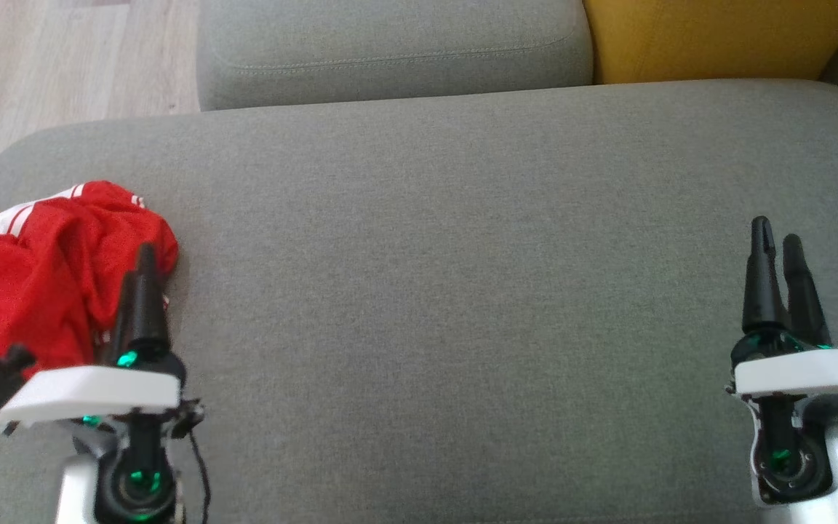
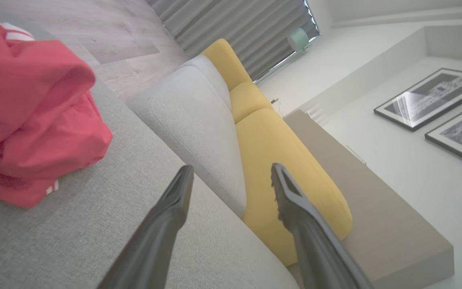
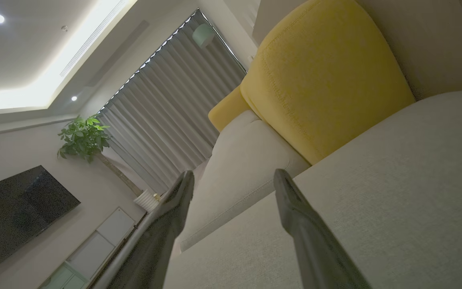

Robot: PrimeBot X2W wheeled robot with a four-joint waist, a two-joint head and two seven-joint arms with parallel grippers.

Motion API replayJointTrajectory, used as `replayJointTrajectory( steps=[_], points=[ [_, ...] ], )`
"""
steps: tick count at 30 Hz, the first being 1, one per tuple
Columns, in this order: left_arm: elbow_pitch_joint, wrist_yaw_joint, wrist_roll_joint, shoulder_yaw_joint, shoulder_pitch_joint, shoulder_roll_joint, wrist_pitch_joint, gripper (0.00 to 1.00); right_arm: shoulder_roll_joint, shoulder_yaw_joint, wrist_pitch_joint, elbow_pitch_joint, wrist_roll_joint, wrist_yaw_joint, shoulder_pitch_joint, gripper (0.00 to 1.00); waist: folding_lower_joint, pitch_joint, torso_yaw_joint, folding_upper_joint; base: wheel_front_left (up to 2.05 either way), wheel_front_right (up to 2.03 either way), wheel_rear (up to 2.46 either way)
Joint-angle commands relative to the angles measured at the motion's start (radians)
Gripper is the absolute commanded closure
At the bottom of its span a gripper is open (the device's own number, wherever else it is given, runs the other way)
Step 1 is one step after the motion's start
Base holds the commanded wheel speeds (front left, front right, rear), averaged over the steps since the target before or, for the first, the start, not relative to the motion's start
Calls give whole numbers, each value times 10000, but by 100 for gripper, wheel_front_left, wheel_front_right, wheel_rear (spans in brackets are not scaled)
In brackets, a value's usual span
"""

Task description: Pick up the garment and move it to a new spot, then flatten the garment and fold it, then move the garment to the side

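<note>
Left gripper (image 1: 139,268) at 8 o'clock in head view, fingers pointing to 12. Left wrist view shows it (image 2: 232,168) with jaws wide apart, holding nothing. Right gripper (image 1: 776,231) at 4 o'clock, fingers also to 12, spread wide (image 3: 233,173), holding nothing. White left wrist cover (image 1: 92,393) and white right wrist cover (image 1: 812,371) sit level behind the fingers.

The head view looks steeply down on the sofa seat (image 1: 463,255) from above its near edge. The left wrist view sits low and rolled over the seat's left end, close beside the red garment (image 2: 34,112), and faces the seat's back edge. The right wrist view, low at the right end, tilts upward. Both wrist views share the grey back cushion (image 2: 191,120), the yellow cushion (image 2: 279,160) and the curtain (image 2: 239,32).
</note>
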Motion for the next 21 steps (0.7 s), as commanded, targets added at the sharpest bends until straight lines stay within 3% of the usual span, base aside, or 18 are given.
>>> replayJointTrajectory(
  steps=[1, 3, 4, 21],
  points=[
    [-525, 83, 384, 24, -607, 135, -107, 0, -189, 122, -166, -499, -435, 23, -518, 0, -1, 7, -12, -1, 0, 0, 0],
    [-627, 157, 855, -214, -624, 138, -165, 0, -182, 192, -225, -549, -833, 23, -512, 0, -1, 20, -28, -1, 0, 0, 0],
    [-319, 561, 3334, -1543, -620, 495, -429, 0, -218, 600, -491, -472, -2446, 26, -426, 0, -1, 20, -108, -1, 0, 0, 0],
    [653, 3170, 5913, -4505, -1252, 2021, -954, 0, -132, 1092, -1021, 365, -5057, 31, -348, 0, -1, -59, -185, -1, 0, 0, 0]
  ],
)
